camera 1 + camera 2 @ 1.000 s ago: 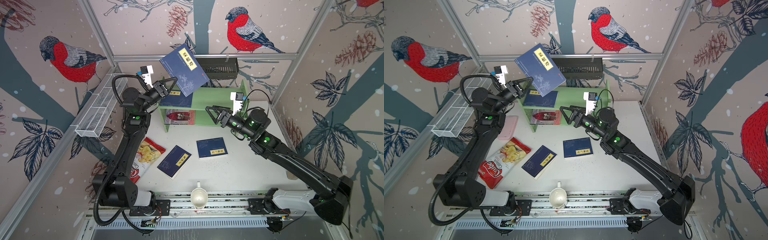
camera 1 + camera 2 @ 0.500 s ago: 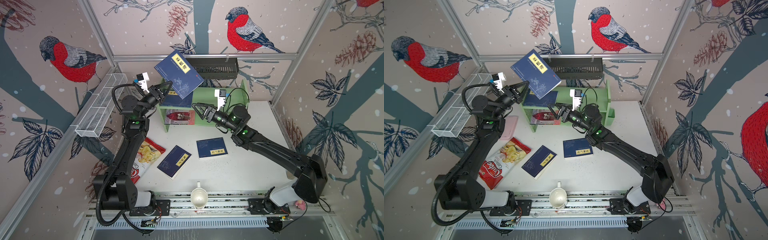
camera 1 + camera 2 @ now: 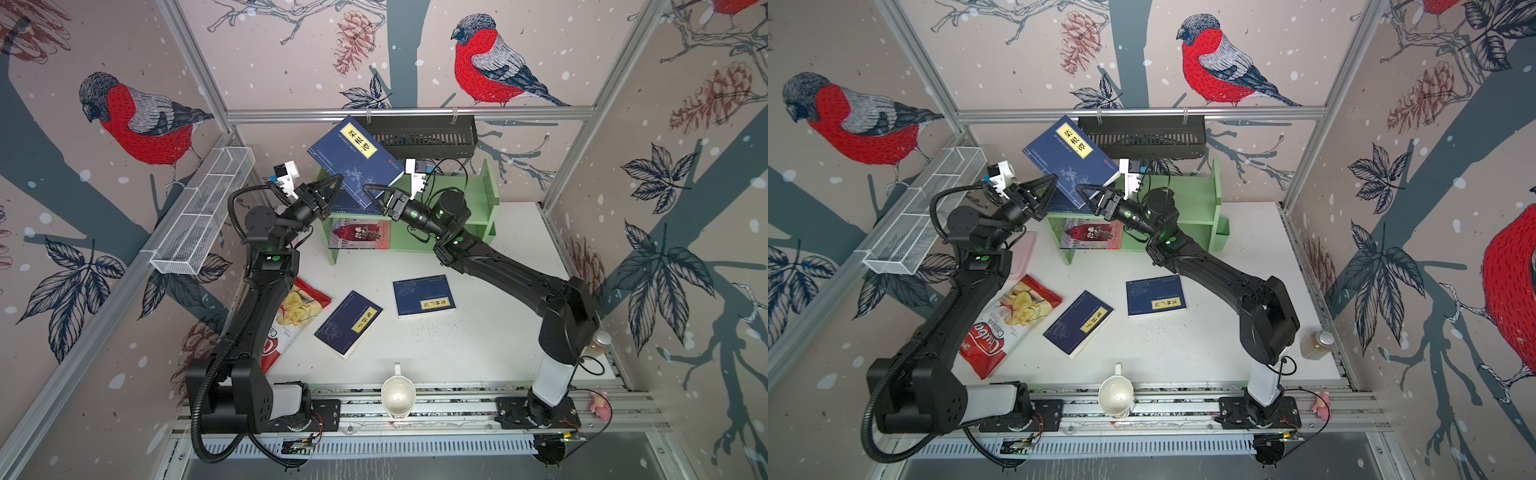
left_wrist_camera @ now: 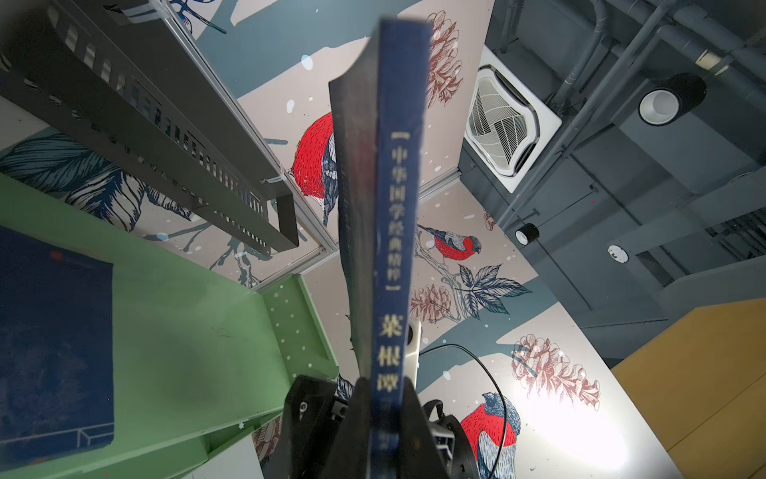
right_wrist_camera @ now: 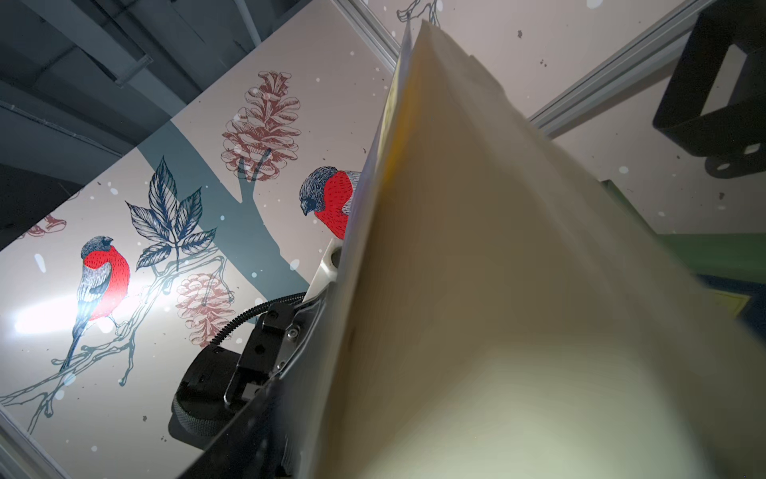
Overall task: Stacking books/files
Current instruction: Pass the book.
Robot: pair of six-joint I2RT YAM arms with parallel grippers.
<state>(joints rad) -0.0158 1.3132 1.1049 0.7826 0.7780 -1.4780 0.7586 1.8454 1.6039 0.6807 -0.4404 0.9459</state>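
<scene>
My left gripper (image 3: 336, 185) (image 3: 1050, 183) is shut on a navy book (image 3: 353, 160) (image 3: 1073, 160) with a yellow label, tilted in the air above the green shelf (image 3: 478, 195). In the left wrist view its spine (image 4: 393, 207) rises from between the fingers. My right gripper (image 3: 368, 189) (image 3: 1080, 189) straddles the book's opposite lower edge. The book's page block (image 5: 497, 249) fills the right wrist view and hides one finger. Another navy book (image 3: 349, 206) lies on the shelf top, and a pink-and-red book (image 3: 359, 235) lies beneath it. Two navy books (image 3: 349, 324) (image 3: 424, 297) lie on the table.
A red crisp bag (image 3: 291, 320) lies by the left arm, with a pink flat case (image 3: 1023, 253) behind it. A white cup (image 3: 398, 397) stands at the front edge and a bottle (image 3: 598, 343) at the right. A black basket (image 3: 424, 135) and a white wire basket (image 3: 203, 212) hang on the walls.
My right arm has swung in from the right and its gripper has reached the held book's lower edge. The left gripper has carried the book slightly left.
</scene>
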